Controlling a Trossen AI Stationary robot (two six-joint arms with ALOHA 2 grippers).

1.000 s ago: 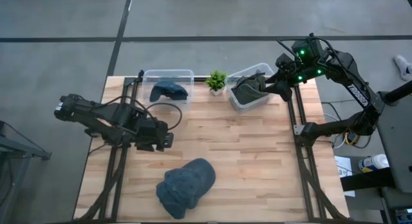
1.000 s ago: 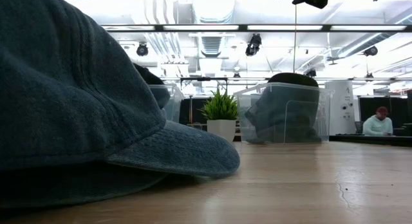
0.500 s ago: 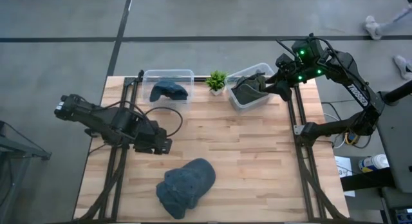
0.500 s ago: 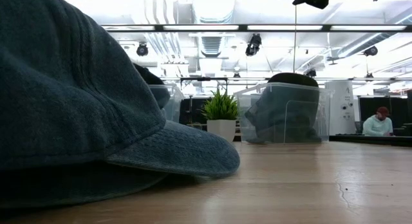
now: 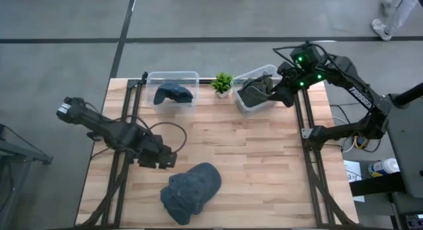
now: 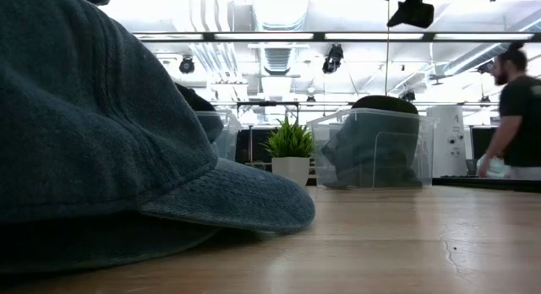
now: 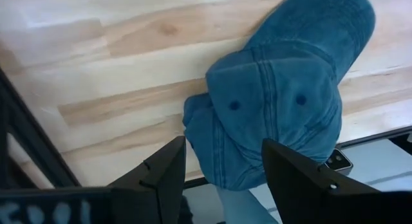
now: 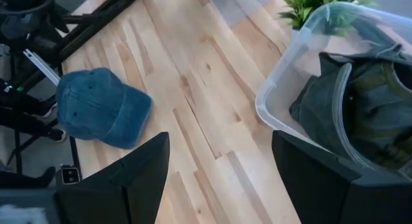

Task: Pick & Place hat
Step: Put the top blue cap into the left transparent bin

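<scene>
The hat (image 5: 190,192) lies on the table (image 5: 264,164) below the empty, half-open left gripper (image 5: 160,157), which should be lowered squarely over the crown. The right gripper (image 5: 283,91), open and empty, waits far beyond the hat.

Blue denim cap (image 5: 190,192) on wooden table (image 5: 264,164) front-centre; two clear plastic bins (image 5: 173,89) (image 5: 256,88) w/ small potted plant (image 5: 222,83) btwn, at back.

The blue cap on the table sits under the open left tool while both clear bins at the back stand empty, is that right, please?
Not quite: the bins are not empty. The high view shows a cap in the left bin and a dark one in the right bin. The blue cap and the open left tool are as you say.
</scene>
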